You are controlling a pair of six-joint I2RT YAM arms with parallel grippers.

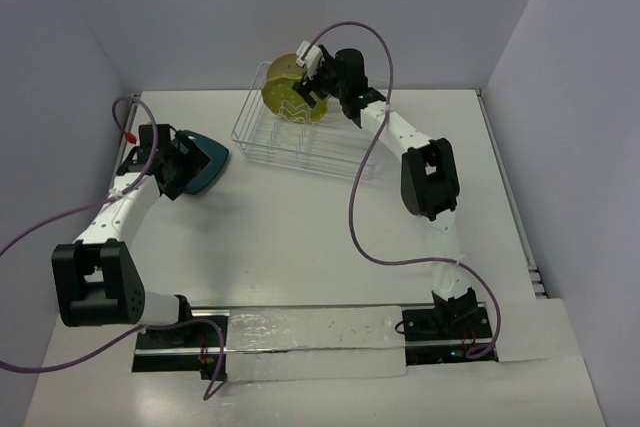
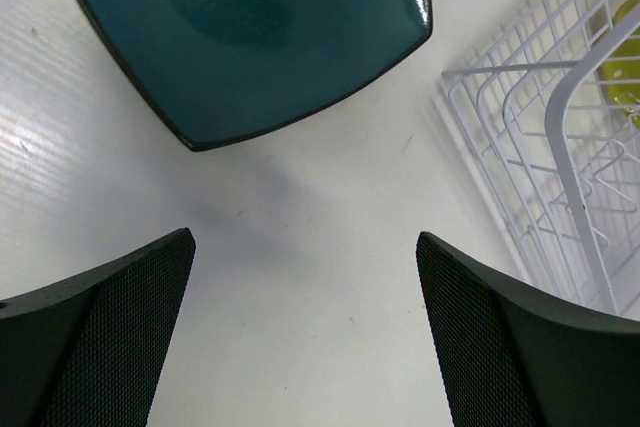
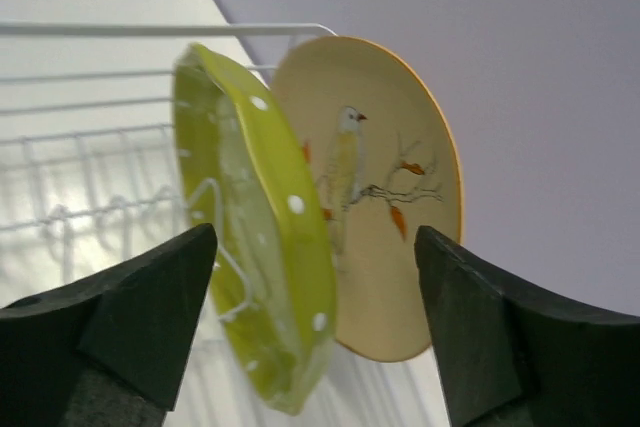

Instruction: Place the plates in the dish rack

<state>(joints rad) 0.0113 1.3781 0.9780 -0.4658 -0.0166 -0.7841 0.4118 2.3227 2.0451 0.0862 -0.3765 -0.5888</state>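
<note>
The dark teal rounded-square plate (image 1: 212,159) (image 2: 260,27) lies flat on the white table, left of the dish rack (image 1: 335,152) (image 2: 545,137) (image 3: 100,77). My left gripper (image 1: 183,165) (image 2: 305,247) is open just short of its near edge, with only bare table between the fingers. The lime-green dotted plate (image 1: 290,99) (image 3: 260,237) stands on edge between the rack's tines. The beige plate (image 3: 385,187) with a bird and branch motif stands right behind it. My right gripper (image 1: 312,82) (image 3: 315,242) is open beside the two standing plates, touching neither.
Grey walls close in the table at the back and on both sides. The rack's near wire wall (image 2: 590,237) is to the right of my left fingers. A purple cable (image 1: 365,177) hangs along the right arm beside the rack.
</note>
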